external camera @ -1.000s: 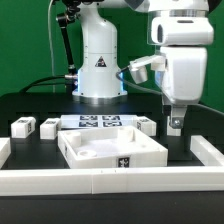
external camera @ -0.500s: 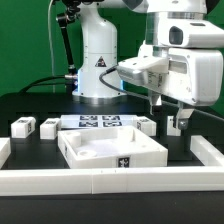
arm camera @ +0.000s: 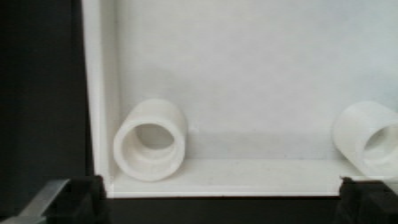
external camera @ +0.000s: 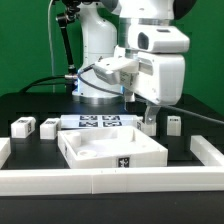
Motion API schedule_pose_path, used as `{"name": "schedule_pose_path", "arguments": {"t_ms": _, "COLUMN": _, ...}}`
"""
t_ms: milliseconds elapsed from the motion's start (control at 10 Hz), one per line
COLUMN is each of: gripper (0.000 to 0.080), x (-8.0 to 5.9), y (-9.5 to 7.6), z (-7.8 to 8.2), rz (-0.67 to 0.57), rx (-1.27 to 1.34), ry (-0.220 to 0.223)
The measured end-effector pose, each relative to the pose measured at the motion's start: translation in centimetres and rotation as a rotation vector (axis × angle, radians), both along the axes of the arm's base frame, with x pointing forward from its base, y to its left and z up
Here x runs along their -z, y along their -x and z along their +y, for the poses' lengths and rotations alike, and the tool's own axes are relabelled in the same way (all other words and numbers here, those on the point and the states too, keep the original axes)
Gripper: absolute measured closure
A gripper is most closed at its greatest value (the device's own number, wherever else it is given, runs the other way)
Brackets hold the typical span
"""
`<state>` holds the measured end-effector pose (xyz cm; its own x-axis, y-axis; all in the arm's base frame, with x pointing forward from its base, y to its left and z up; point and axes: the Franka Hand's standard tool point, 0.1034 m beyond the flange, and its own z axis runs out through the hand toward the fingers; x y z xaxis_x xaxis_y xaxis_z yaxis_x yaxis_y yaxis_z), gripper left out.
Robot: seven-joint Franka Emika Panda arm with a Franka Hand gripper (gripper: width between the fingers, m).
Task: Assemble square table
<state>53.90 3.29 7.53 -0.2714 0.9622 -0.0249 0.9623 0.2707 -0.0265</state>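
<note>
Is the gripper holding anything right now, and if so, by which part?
Nothing is held. The gripper is open and empty, above the inside of the tabletop.

The white arm [external camera: 97, 55] rises from its round base at the back of the exterior view, bends over at the top and reaches forward and down toward that view's right, where the bulky white wrist [external camera: 160, 62] hangs low. Beneath the wrist the jaws point straight down and stand spread wide, with nothing gripped between them. In the wrist view only the two dark fingertips [arm camera: 68, 200] show, well apart from each other, each blurred and cut off by the edge of the picture.
</note>
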Motion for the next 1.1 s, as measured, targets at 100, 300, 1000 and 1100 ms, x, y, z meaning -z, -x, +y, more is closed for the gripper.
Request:
{"name": "schedule_pose_path", "arguments": {"t_ms": 100, "gripper": 0.015, "x": 0.0, "y": -0.1, "z": 0.1, "rz": -0.002, "rx": 0.004, "ry": -0.001}}
{"name": "schedule_pose_path", "arguments": {"t_ms": 300, "gripper": 0.015, "x": 0.0, "y": -0.1, "z": 0.1, "rz": -0.002, "rx": 0.005, "ry": -0.001}}
{"name": "schedule_pose_path", "arguments": {"t_ms": 1000, "gripper": 0.015, "x": 3.3, "y": 5.4, "z": -3.6, "rz": 0.085, "rx": -0.035, "ry": -0.012}}
{"name": "schedule_pose_path", "arguments": {"t_ms": 1100, "gripper": 0.015, "x": 3.3, "y": 5.2, "z": -3.5, "rz": 0.084, "rx": -0.036, "ry": -0.012}}
